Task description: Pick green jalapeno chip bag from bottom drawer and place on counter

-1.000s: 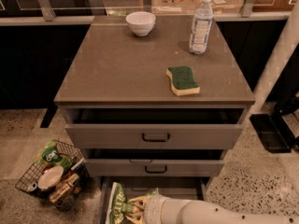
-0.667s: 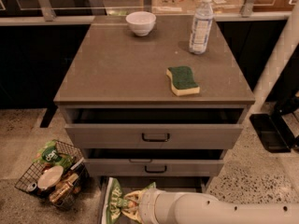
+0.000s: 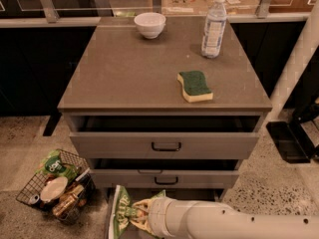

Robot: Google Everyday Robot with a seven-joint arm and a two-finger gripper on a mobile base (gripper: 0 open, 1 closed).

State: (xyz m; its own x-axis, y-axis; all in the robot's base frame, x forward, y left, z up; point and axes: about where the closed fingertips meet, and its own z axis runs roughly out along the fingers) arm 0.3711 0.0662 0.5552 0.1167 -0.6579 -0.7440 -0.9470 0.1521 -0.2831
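The green jalapeno chip bag (image 3: 120,212) stands crumpled and on end at the left side of the open bottom drawer (image 3: 110,222), at the bottom of the camera view. My gripper (image 3: 141,215) comes in from the right on a white arm and is closed on the bag's middle. The bag hides little of the fingers. The counter (image 3: 129,68) is the grey-brown top of the cabinet above. The arm hides most of the drawer's floor.
On the counter are a white bowl (image 3: 150,24), a water bottle (image 3: 214,26) and a green-topped yellow sponge (image 3: 194,86). The top drawer (image 3: 164,144) and middle drawer (image 3: 159,178) stick out slightly. A wire basket (image 3: 55,185) of items sits on the floor at the left.
My arm and gripper have moved left and slightly up, and the bag has shifted with them toward the drawer's left side. Things on the counter have not moved.
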